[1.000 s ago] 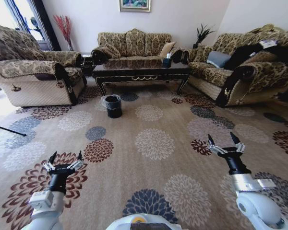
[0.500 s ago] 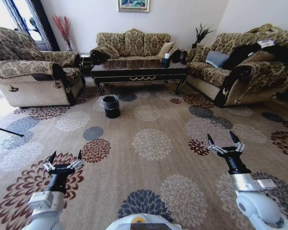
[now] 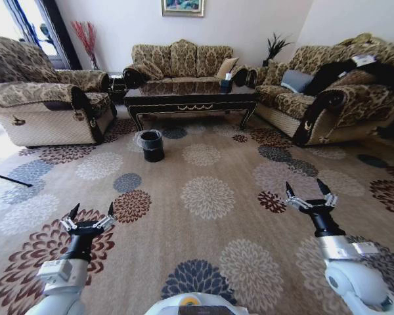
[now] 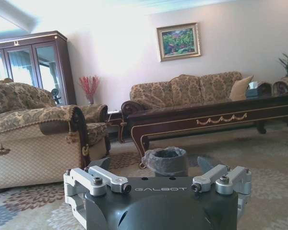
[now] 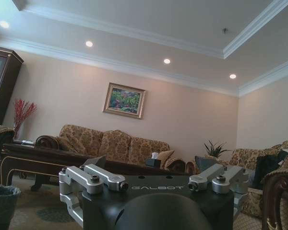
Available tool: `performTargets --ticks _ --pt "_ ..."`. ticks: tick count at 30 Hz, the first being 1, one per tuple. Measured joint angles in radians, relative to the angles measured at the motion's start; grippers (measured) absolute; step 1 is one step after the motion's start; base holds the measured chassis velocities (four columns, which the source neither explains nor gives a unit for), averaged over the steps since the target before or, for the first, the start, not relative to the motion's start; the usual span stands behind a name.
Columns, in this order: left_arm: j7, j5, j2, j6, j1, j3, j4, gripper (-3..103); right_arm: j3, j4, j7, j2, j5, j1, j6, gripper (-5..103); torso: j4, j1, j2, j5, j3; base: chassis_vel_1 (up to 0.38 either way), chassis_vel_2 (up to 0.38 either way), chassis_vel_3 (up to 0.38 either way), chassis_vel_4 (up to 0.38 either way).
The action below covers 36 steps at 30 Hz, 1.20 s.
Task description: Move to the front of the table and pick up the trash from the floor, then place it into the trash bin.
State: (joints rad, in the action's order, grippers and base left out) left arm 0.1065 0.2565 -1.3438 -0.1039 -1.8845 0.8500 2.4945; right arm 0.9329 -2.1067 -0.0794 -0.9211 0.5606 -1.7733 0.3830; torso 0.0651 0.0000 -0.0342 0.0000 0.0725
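Table [image 3: 190, 97] a touch nearer; both open grippers still raised

bright daylight from left windows | ceiling spotlights lit | edges bowed, wall overexposed

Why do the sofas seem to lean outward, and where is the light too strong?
Head view: a wide lens bends the room, so the side sofas splay outward, and daylight blows out the window corner. Left wrist view: the wall above the cabinet is washed white. Right wrist view: ceiling spotlights glare.
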Motion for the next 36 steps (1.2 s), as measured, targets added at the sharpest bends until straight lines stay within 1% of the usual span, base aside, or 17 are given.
performTargets --ticks 1,3,4,5,6,9,13,16,18,21,24,25,27,29,32,36 --pt "0.000 0.000 0.000 0.000 0.000 0.000 0.000 100 0.000 0.000 0.000 0.000 0.000 0.000 0.000 100 0.0000 0.000 0.000 0.0000 0.000 0.000 0.000 0.000 0.000" --pt "-0.023 0.034 0.005 0.005 -0.004 0.010 0.004 100 0.003 0.000 -0.001 0.000 -0.001 -0.004 -0.001 100 0.0000 0.000 0.000 0.0000 0.000 0.000 0.000 0.000 0.000" --pt "-0.053 0.051 0.008 0.022 -0.003 0.024 0.005 100 0.006 -0.001 -0.001 0.000 -0.002 -0.007 -0.001 100 0.0001 0.000 -0.003 0.0000 0.002 0.000 0.000 0.000 0.000" --pt "-0.067 0.055 0.008 0.032 -0.001 0.031 0.005 100 0.007 -0.003 -0.001 -0.001 -0.002 -0.008 -0.001 100 0.0000 0.000 -0.006 0.0000 0.005 0.000 0.000 0.000 0.000" --pt "-0.067 0.055 0.008 0.032 -0.001 0.031 0.005 100 0.007 -0.003 -0.001 -0.001 -0.002 -0.008 -0.001 100 0.0000 0.000 -0.006 0.0000 0.005 0.000 0.000 0.000 0.000" --pt "-0.089 0.066 0.011 0.048 0.007 0.041 0.005 100 0.014 -0.012 -0.001 -0.006 0.001 -0.012 -0.002 100 0.0001 0.001 -0.019 0.0000 0.017 0.000 0.000 0.000 0.000" --pt "-0.091 0.066 0.011 0.052 0.008 0.041 0.005 100 0.020 -0.018 0.000 -0.009 0.002 -0.020 -0.002 100 0.0001 0.003 -0.031 0.0000 0.027 0.000 0.000 0.000 0.000" --pt "-0.091 0.064 0.007 0.054 0.007 0.037 0.005 100 0.022 -0.024 0.000 -0.012 0.010 -0.022 -0.001 100 0.0001 0.005 -0.049 0.0000 0.043 0.000 0.000 0.000 0.000" --pt "-0.091 0.063 0.006 0.054 0.007 0.037 0.005 100 0.022 -0.026 -0.001 -0.012 0.012 -0.022 -0.001 100 0.0001 0.006 -0.052 0.0000 0.046 0.000 0.000 0.000 0.000" --pt "-0.091 0.055 0.004 0.051 0.005 0.037 0.006 100 0.021 -0.043 -0.001 -0.013 0.020 -0.028 -0.002 100 0.0001 0.009 -0.069 0.0000 0.060 0.000 0.000 0.000 0.000" --pt "-0.091 0.052 0.001 0.050 0.000 0.038 0.006 100 0.023 -0.055 0.005 -0.014 0.025 -0.037 -0.005 100 0.0001 0.010 -0.078 0.0000 0.068 0.000 0.000 0.000 0.000" --pt "-0.091 0.051 -0.004 0.050 -0.006 0.040 0.006 100 0.027 -0.067 0.011 -0.014 0.032 -0.043 -0.005 100 0.0001 0.012 -0.087 -0.0001 0.075 0.000 0.000 0.000 0.000" --pt "-0.091 0.051 -0.005 0.050 -0.007 0.040 0.006 100 0.027 -0.069 0.012 -0.014 0.033 -0.043 -0.005 100 0.0001 0.012 -0.089 -0.0001 0.077 0.000 0.000 0.000 0.000" --pt "-0.091 0.051 -0.012 0.050 -0.014 0.041 0.006 100 0.027 -0.078 0.010 -0.014 0.038 -0.044 -0.009 100 0.0001 0.015 -0.103 0.0000 0.088 0.000 0.000 0.000 0.000" --pt "-0.091 0.051 -0.014 0.050 -0.014 0.042 0.006 100 0.027 -0.079 0.008 -0.014 0.038 -0.044 -0.012 100 0.0001 0.017 -0.108 -0.0001 0.091 0.000 0.000 0.000 0.000" --pt "-0.091 0.055 -0.022 0.046 -0.010 0.042 0.006 100 0.028 -0.080 0.007 -0.014 0.038 -0.044 -0.014 100 0.0001 0.021 -0.132 0.0000 0.110 0.000 0.000 0.000 0.000"
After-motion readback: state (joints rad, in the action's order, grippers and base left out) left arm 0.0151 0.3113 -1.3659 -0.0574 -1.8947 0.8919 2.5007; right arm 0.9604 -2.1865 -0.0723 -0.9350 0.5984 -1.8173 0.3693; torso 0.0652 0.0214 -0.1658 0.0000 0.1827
